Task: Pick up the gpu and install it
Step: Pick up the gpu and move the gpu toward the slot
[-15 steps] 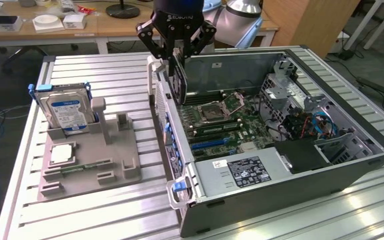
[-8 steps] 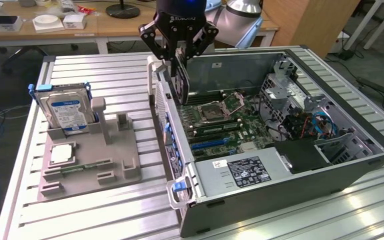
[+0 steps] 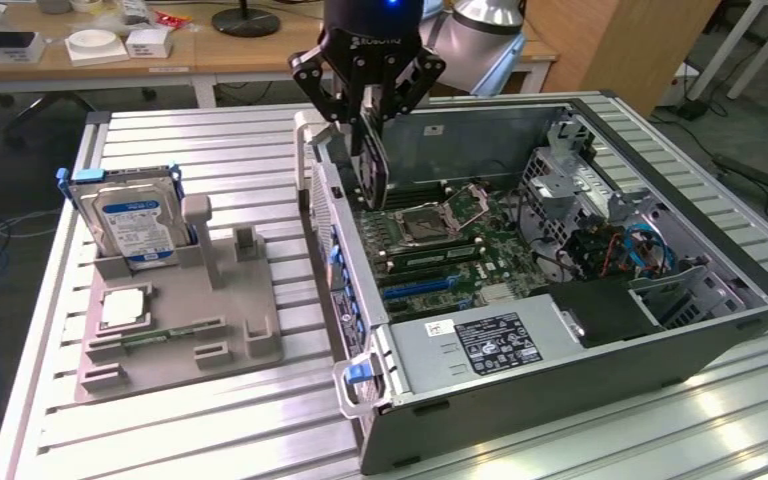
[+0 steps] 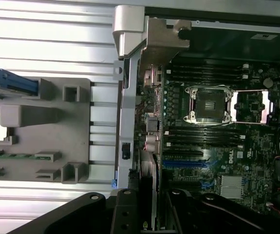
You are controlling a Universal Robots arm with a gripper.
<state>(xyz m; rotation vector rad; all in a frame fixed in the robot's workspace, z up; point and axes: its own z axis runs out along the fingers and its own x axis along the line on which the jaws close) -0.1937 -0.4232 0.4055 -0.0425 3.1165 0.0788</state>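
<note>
The gpu [image 3: 375, 168], a thin dark card, hangs upright and edge-down in my gripper [image 3: 368, 122], whose fingers are shut on its upper part. It hovers over the rear wall of the open computer case [image 3: 704, 330], above the motherboard [image 3: 458, 255] near the CPU socket [image 3: 440, 215]. In the wrist view the gpu [image 4: 152, 187] appears edge-on, running out from between the gripper [image 4: 150, 217] fingers toward the case's back edge, next to the blue expansion slots [image 4: 183, 163].
A grey holder tray [image 3: 231, 320] at the exterior view's left carries a silver hard drive with a blue label [image 3: 131, 218], a small chip [image 3: 124, 308] and a green RAM stick [image 3: 157, 337]. The power supply [image 3: 484, 345] and drive cage [image 3: 624, 250] fill the case's near and right parts.
</note>
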